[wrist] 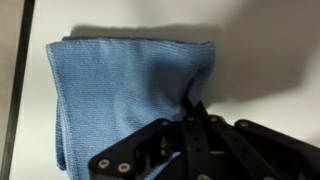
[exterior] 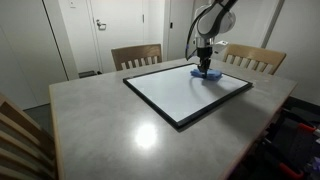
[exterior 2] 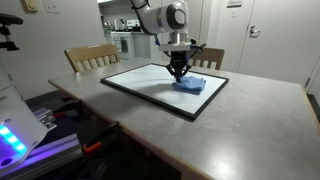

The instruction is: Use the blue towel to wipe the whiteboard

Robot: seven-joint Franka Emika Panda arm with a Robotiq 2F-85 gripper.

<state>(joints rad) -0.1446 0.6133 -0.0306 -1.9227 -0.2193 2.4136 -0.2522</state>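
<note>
The gripper point(wrist: 195, 112), fingers clenched on a fold of the towel point(wrist: 115, 95), stands near a corner of the whiteboard point(exterior: 178, 98).

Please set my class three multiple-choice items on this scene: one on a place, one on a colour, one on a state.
1. Where does the blue towel lie? A on a chair; B on the whiteboard, near a corner; C on the floor.
2. The whiteboard's frame is: A red; B green; C black.
3. The gripper has its fingers: A closed together at the towel; B spread wide; C out of view.
Key: 1 B, white surface surrounds it; 2 C, a dark edge runs round; 3 A, the tips meet in the wrist view.
</note>
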